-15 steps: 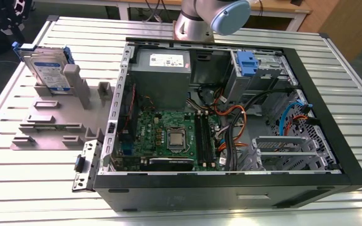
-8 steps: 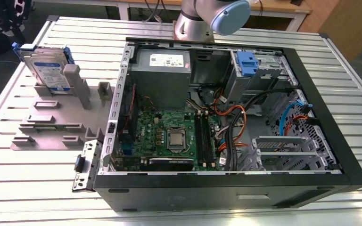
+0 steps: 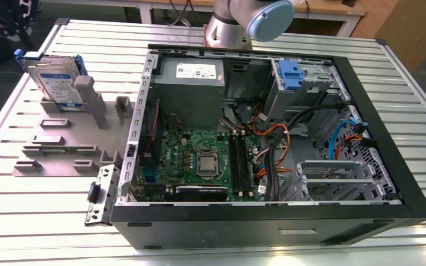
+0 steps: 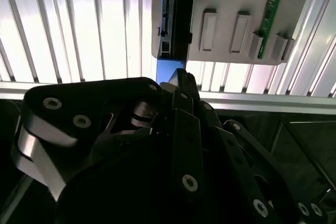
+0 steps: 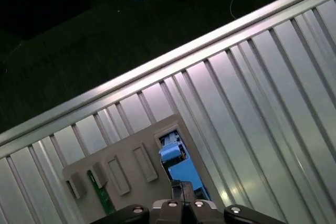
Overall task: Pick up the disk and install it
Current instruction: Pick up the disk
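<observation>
While on edge, the disk (image 3: 54, 83) upright.

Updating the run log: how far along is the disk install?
Done: nothing yet. The disk stands upright in the grey holder, outside the case. In hand: the gripper hovers over the disk's blue bracket in the first wrist view. Left: both the pick and the install.

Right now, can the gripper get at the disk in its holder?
Probably yes. The disk stands upright in the grey holder, top edge exposed, and nothing lies between it and the gripper.
</observation>
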You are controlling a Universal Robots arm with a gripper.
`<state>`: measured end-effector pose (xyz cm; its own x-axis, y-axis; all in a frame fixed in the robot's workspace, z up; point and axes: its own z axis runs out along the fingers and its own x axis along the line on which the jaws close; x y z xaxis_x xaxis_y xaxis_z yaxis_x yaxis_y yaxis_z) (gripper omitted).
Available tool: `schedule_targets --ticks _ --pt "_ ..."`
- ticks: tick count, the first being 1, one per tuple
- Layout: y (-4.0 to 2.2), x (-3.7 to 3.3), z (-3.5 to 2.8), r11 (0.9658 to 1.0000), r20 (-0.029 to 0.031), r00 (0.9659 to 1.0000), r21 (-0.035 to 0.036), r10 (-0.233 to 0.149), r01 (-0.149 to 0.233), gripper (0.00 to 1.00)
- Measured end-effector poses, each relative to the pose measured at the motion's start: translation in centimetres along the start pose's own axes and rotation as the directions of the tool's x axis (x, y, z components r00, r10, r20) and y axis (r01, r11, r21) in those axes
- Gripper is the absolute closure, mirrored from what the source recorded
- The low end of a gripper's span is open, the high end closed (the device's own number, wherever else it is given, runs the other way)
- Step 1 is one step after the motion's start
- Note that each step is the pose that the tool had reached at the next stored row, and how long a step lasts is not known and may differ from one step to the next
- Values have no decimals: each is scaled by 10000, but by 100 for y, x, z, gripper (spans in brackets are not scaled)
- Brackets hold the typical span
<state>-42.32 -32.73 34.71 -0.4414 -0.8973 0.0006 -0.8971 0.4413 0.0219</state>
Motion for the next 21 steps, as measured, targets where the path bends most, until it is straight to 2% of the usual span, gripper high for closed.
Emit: schedule_targets --ticks 3,5,6,7,8,9,10,11,15,16,18,21 --pt "0 0 11 9985 -12 9985 0 -555 555 89" --pt "0 0 18 9958 -20 9958 -1 -913 913 76" --pt "0 0 22 9940 -24 9940 -1 -1093 1093 76" --pt "0 0 25 9919 -28 9919 -1 -1271 1271 71" --pt "0 0 29 9894 -32 9894 -2 -1449 1449 71" --pt "0 0 33 9865 -36 9865 -3 -1637 1637 59" --pt "0 0 38 9834 -40 9834 -3 -1815 1815 59" --pt "0 0 43 9800 -43 9800 -2 -1991 1991 53" --pt "-1 0 84 9634 -58 9634 -2 -2679 2679 53" --pt "-1 0 96 9602 -61 9602 -3 -2794 2794 53" --pt "4 -5 109 9564 -64 9564 -5 -2920 2920 53" --pt "14 -14 117 9536 -65 9536 0 -3011 3011 53"
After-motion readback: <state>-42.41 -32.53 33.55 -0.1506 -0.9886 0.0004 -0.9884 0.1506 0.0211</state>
